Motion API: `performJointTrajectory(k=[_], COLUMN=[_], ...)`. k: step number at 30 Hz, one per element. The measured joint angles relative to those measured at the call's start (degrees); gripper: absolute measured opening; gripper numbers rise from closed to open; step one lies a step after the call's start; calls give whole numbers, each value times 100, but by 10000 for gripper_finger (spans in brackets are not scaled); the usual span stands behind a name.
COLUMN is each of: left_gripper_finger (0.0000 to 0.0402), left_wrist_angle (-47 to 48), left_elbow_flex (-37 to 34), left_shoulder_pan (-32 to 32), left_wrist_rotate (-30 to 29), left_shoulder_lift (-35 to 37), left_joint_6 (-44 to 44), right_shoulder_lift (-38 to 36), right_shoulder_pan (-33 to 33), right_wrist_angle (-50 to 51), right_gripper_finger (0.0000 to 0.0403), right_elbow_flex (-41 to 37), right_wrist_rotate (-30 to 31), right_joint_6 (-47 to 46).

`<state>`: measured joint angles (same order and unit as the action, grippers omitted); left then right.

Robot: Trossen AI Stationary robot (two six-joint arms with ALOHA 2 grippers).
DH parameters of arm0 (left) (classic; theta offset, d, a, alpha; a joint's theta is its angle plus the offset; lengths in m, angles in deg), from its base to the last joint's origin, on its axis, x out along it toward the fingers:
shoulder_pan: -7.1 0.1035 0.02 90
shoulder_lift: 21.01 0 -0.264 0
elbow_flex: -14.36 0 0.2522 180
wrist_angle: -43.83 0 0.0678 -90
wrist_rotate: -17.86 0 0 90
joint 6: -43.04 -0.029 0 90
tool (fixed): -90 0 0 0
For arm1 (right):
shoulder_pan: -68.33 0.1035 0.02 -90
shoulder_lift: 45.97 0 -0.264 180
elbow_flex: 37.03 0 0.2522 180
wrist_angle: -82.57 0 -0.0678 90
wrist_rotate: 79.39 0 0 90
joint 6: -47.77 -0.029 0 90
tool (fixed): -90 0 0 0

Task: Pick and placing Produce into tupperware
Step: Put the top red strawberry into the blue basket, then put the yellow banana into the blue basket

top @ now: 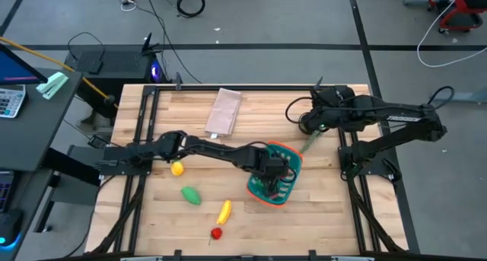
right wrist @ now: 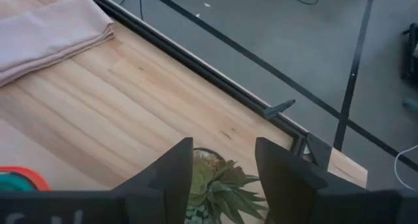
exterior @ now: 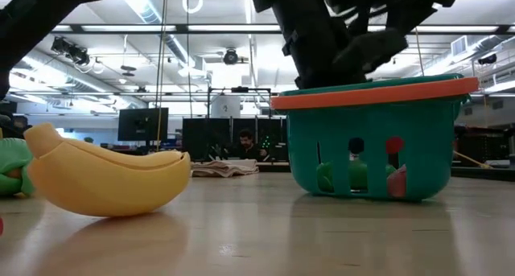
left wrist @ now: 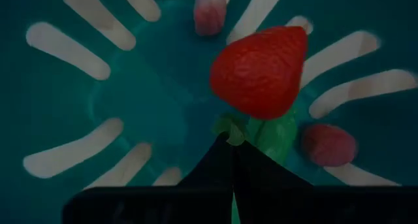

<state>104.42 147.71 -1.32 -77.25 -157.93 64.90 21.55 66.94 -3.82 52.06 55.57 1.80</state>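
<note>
The teal basket with an orange rim [top: 293,156] stands right of the table's middle; it also shows in the low view [exterior: 374,135]. My left gripper [top: 278,173] reaches down into it and is shut on a red strawberry [left wrist: 258,70] above the basket's floor [left wrist: 130,106]. A lemon [top: 177,168], a green pod [top: 191,195], a banana [top: 224,211] and a small red ball [top: 217,233] lie on the table left of the basket. My right gripper [right wrist: 222,165] is open and empty above a small potted plant [right wrist: 212,188] at the far right. My left gripper pinches the strawberry's green leafy cap [left wrist: 228,129] between its two fingertips [left wrist: 219,162]. The fingers point down into the basket from above. The red body points away from the fingers, over the basket's floor; whether it rests on the floor I cannot tell.
Two small reddish pieces [left wrist: 210,12] [left wrist: 330,144] and a green piece [exterior: 354,175] lie in the basket. A folded beige cloth [top: 224,112] lies at the far middle of the table. Black rails [top: 144,116] run along the table's sides.
</note>
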Motion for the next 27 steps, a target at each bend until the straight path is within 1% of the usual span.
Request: performJointTrajectory(k=[11, 16, 23, 27], left_gripper_finger=[28, 52, 84, 91], left_wrist_angle=[-106, -144, -203, 211], left_elbow_flex=[0, 0, 11, 529], left_shoulder_pan=[172, 167, 200, 196], left_wrist_rotate=[27, 47, 70, 339], left_shoulder_lift=[-9, -9, 52, 80], left_joint_6=[-62, -217, -66, -44], right_shoulder_lift=[38, 38, 38, 38], right_shoulder_pan=[0, 0, 0, 0], right_wrist_angle=[-18, -18, -17, -17], right_gripper_finger=[174, 174, 173, 173], right_elbow_flex=[-2, -2, -2, -1], right_wrist_rotate=[-52, -61, -65, -66], right_joint_6=[9, 9, 12, 105])
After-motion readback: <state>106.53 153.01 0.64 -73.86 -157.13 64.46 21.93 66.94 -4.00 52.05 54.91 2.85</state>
